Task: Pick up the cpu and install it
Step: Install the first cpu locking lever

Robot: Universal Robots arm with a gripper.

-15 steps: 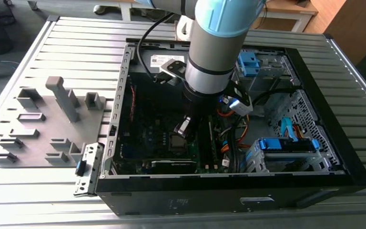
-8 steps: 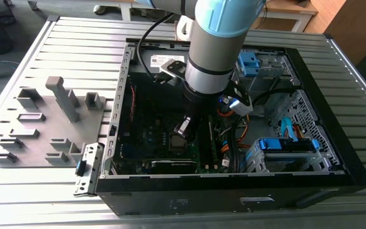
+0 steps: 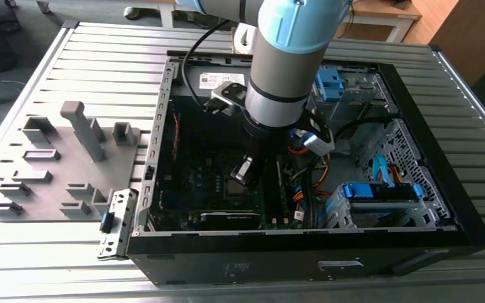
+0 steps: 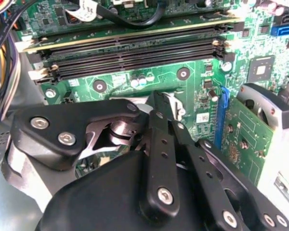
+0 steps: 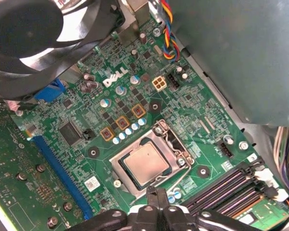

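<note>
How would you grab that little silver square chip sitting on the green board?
The cpu lies flat inside the metal-framed socket, only its top face showing. Probably best to come straight down from above and pinch two opposite edges, since the frame and nearby parts block any sideways approach.

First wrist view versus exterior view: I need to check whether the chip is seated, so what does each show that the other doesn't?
The first wrist view alone shows the cpu lying flat inside the metal-framed socket, apart from the gripper at the socket's edge, with the memory slots beside it. The exterior view alone shows the whole computer case on the slatted table, the grey tray on the exterior view's left, and the arm reaching down into the case. Both show the green motherboard.
</note>
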